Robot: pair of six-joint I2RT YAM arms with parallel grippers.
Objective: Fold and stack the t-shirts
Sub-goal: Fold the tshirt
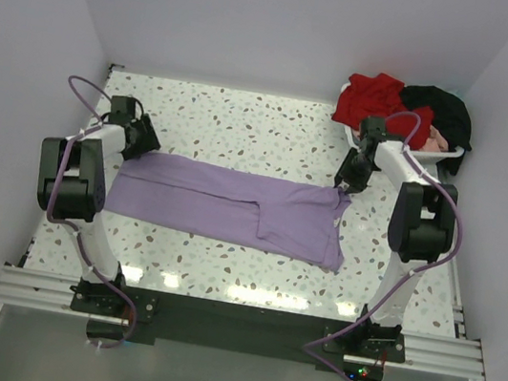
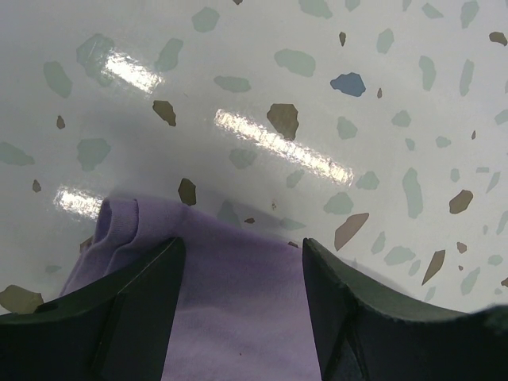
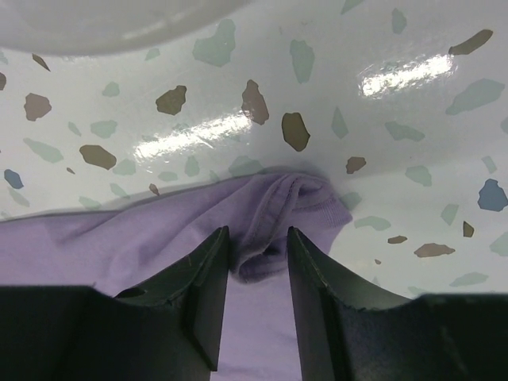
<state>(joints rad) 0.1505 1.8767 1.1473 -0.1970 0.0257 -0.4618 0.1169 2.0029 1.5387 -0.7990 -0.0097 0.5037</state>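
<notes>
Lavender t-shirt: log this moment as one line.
lavender t-shirt: lying in long strip | left claw: open astride left end | right claw: closing on far right corner

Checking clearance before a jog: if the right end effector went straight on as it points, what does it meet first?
The bunched corner of the lavender t-shirt, which sits between the fingers of the right end effector and seems not yet pinched. The table lies right beneath; the white tray rim is further ahead, depth unclear.

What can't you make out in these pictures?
- Top view: how many shirts form the red and black cloth heap; they overlap.
- Right wrist view: whether the right hand pinches the light purple cloth t-shirt; its fingers hide the contact.
- Left wrist view: most of that shirt, behind the left hand and cut off below.
</notes>
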